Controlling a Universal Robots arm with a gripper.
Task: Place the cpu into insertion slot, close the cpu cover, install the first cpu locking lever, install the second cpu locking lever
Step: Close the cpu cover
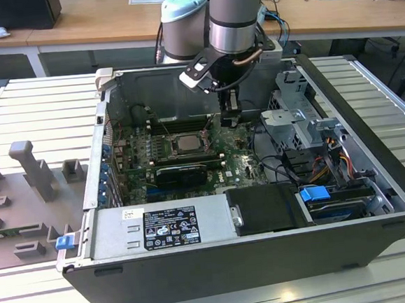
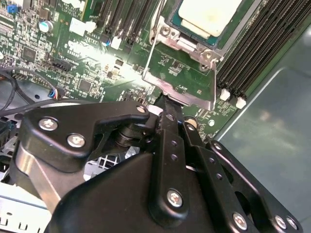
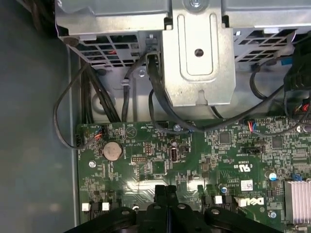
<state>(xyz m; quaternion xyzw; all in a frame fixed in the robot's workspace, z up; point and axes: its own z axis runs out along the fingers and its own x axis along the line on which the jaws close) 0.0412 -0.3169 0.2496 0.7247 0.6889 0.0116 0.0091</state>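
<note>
Slatted table beneath cpu, desks behind

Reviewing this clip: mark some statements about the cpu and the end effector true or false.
1. The cpu lies in the insertion slot. True.
2. The end effector grips the cpu. False: it is shut and apart from the cpu.
3. The end effector is to the exterior view's right of the insertion slot. True.
4. A coin battery sits on the green board. True.
5. The computer case is closed. False: it is open and the board is exposed.
</note>
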